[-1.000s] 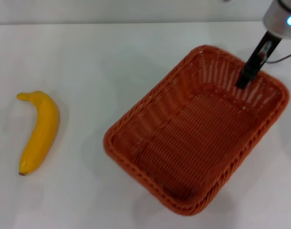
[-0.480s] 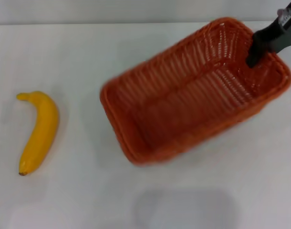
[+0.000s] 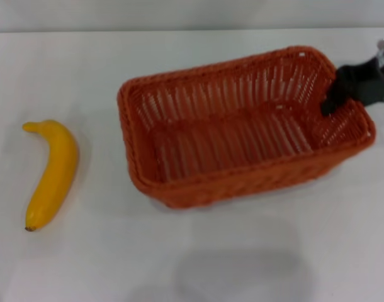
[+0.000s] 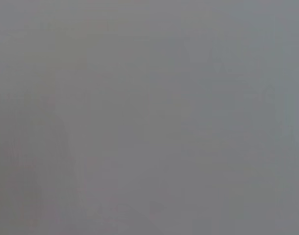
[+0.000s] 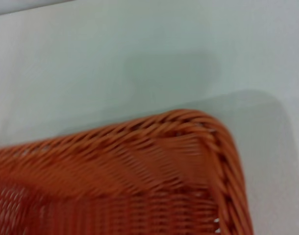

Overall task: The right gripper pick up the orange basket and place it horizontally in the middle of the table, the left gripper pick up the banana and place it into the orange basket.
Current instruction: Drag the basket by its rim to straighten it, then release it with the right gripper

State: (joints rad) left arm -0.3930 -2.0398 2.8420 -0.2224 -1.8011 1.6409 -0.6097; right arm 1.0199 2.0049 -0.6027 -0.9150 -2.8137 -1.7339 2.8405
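The orange basket (image 3: 242, 135) hangs above the white table (image 3: 179, 63), lying roughly horizontal with its shadow on the tabletop below it. My right gripper (image 3: 333, 104) comes in from the right edge and is shut on the basket's right end wall, with one black finger showing inside the basket. In the right wrist view, a rounded corner of the orange basket (image 5: 188, 127) fills the lower part, with the table (image 5: 139, 49) beyond it. The yellow banana (image 3: 52, 173) lies on the table at the far left, well apart from the basket. My left gripper is out of view.
The left wrist view is a plain grey field showing nothing. White tabletop lies between the banana and the basket, and in front of the basket where its shadow (image 3: 242, 270) falls.
The right gripper lifted the basket off the table and swung it from a diagonal pose to nearly horizontal, carrying it leftward. The banana has not moved.
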